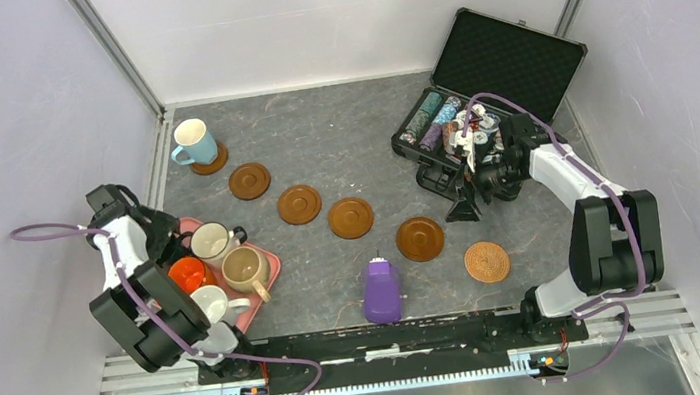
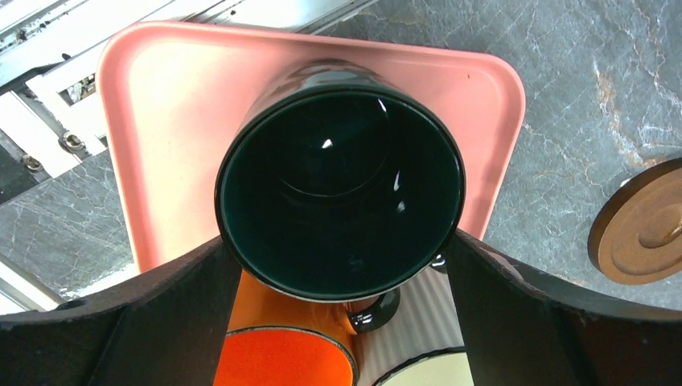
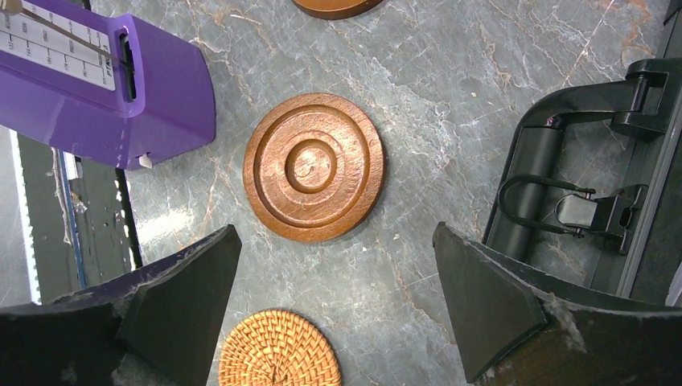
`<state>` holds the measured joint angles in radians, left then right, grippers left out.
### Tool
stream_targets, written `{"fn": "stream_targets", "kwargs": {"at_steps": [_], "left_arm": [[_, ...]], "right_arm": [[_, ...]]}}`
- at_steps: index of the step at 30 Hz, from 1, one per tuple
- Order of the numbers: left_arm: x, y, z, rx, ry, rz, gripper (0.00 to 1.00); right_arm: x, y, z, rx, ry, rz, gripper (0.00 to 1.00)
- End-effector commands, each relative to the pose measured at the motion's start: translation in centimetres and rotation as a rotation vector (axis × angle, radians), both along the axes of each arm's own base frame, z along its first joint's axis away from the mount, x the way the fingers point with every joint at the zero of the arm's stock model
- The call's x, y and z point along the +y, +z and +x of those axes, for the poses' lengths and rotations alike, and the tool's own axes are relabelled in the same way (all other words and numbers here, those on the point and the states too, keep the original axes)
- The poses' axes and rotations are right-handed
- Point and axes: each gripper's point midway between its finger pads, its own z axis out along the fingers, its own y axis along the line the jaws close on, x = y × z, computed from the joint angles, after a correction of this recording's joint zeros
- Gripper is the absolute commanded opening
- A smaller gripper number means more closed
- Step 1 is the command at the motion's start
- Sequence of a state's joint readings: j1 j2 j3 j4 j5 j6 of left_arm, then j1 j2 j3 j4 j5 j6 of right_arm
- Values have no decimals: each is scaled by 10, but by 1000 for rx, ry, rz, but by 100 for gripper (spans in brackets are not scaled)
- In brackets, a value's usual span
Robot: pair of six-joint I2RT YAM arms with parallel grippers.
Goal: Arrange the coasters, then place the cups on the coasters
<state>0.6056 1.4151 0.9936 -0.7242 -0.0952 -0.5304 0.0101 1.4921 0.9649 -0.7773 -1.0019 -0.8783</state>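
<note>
The grey stone-patterned counter [image 1: 338, 128] carries an open black hard case [image 1: 510, 57] at its far right and a pink rounded-square tray [image 1: 272, 263] at its near left. A purple oblong device [image 1: 381, 291] lies near the front edge, its long axis running near to far. Five ceramic mugs stand upright on the tray, mouths up: a dark green mug [image 2: 338, 193] at the far corner, a cream mug with a dark base [image 1: 211, 241] with its handle to the right, an orange mug [image 1: 189, 275], a beige mug [image 1: 245, 268] and a plain white mug [image 1: 210, 302]. The left gripper [image 2: 338, 241] is spread wide, one finger on either side of the dark green mug's rim — whether they touch it cannot be told. The right gripper [image 3: 335, 233] hangs released beside the case, holding nothing. A light blue mug [image 1: 193, 141], handle to the left, sits on the first dark wood coaster [image 1: 213, 161] at the far left. From there the second [image 1: 249, 181], third [image 1: 298, 204], fourth [image 1: 351, 218] and fifth dark wood coaster [image 1: 420, 238] run diagonally toward the near right — ending at a lighter woven coaster [image 1: 487, 261]. Striped poker chips [image 1: 436, 111] fill the case's lower half.
</note>
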Motion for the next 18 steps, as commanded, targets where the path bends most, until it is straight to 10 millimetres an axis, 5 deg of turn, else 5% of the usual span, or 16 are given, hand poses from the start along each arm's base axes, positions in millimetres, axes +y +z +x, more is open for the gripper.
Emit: {"fn": "stream_targets", "kwargs": {"at_steps": [1, 18], "left_arm": [[13, 2, 8, -18, 48, 30, 100], [3, -15, -9, 131, -349, 34, 88]], "right_arm": [[2, 12, 11, -45, 12, 22, 98], [4, 14, 12, -39, 8, 36, 98]]}}
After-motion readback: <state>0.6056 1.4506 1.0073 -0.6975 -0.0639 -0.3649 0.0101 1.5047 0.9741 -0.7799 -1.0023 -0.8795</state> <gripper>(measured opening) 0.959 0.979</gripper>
